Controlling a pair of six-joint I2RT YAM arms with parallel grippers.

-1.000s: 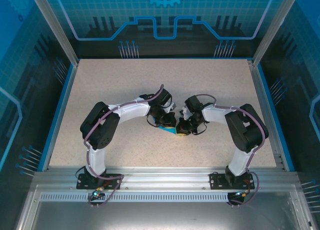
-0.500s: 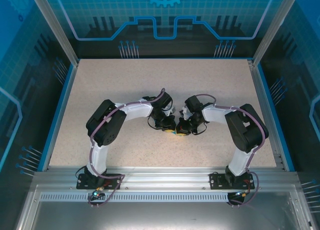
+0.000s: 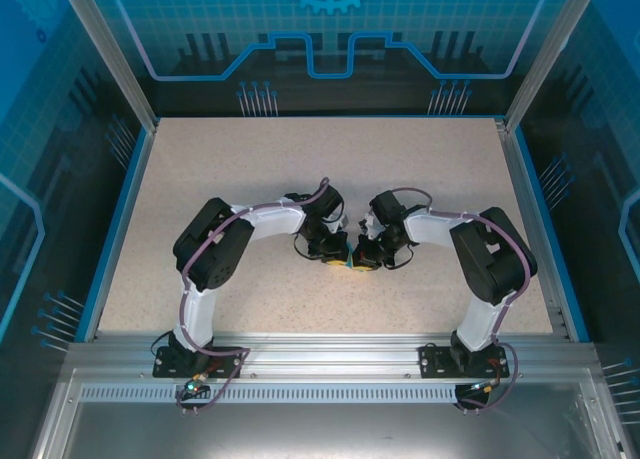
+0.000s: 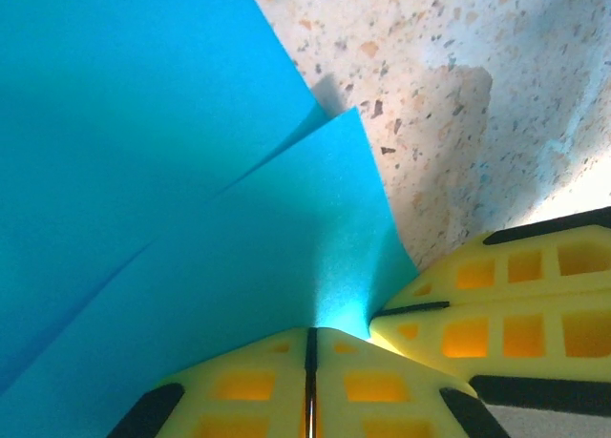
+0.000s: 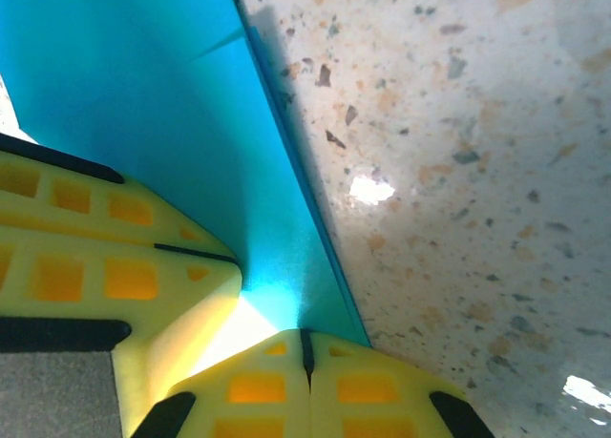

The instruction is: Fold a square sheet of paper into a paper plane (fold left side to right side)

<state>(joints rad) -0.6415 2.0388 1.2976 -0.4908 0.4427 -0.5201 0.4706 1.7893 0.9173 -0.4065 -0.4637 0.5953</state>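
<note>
**Thin sheet held at its edge by both grippers**

The square sheet of paper [image 4: 191,219], upper left in both wrist views, looks light, limp and easily creased, so hold it by the edges. The left gripper [image 4: 310,362] and right gripper [image 5: 305,347], just beside each other, each pinch its margin over the bench [image 5: 458,171].

Both arms bend inward from the near edge of the tabletop, elbows splayed outward, so the left gripper [image 3: 337,259] [image 4: 310,362] and right gripper [image 3: 359,261] [image 5: 305,350] meet tip to tip near its middle, each pinched closed on the blue paper [image 4: 191,171].
</note>
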